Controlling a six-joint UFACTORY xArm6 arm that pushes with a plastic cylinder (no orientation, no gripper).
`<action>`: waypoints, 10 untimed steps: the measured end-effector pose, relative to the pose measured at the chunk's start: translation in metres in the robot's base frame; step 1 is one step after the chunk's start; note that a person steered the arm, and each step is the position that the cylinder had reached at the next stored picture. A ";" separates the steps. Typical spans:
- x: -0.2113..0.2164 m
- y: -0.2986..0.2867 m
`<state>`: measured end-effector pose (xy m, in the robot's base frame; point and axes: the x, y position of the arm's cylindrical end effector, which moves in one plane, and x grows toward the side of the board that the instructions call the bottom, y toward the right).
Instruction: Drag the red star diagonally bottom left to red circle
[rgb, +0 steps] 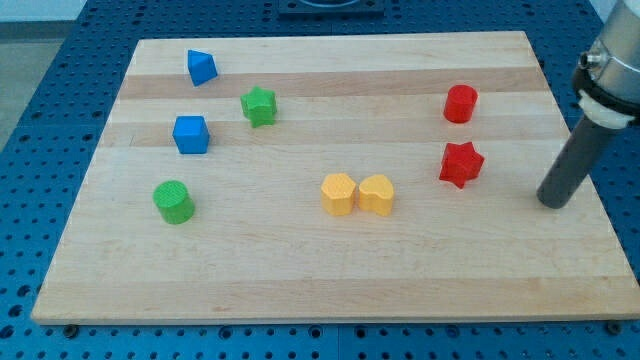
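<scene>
My tip (553, 203) is down at board (300, 280) height at the view's right, well apart from every block. Bare rod, nothing held, touching nothing.

Red star (461, 164) sits at about 9 o'clock from the tip, slightly higher. Red circle (460, 103) is at 12 o'clock from the star, near but clearly apart.

Goal spot as I read it: roughly 7–8 o'clock of the circle. The star is now almost directly under the circle, so it needs to shift toward the view's left, maybe a touch up.

Step in hand, my read: approach, no contact yet.

Next move calls for closing on the star's 3 o'clock face and pushing toward 9 o'clock, stopping early. The tip is already on the correct side, so no detour is needed.

Watch: star points may make it rotate off-line under an off-centre push. Two yellow blocks (358, 194) lie at about 8 o'clock from the star; overshoot heads their way. Green and blue blocks are far over at the view's left, not in play.
</scene>
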<state>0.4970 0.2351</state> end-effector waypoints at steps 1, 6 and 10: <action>0.000 -0.024; -0.002 -0.069; -0.007 -0.115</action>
<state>0.4899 0.1197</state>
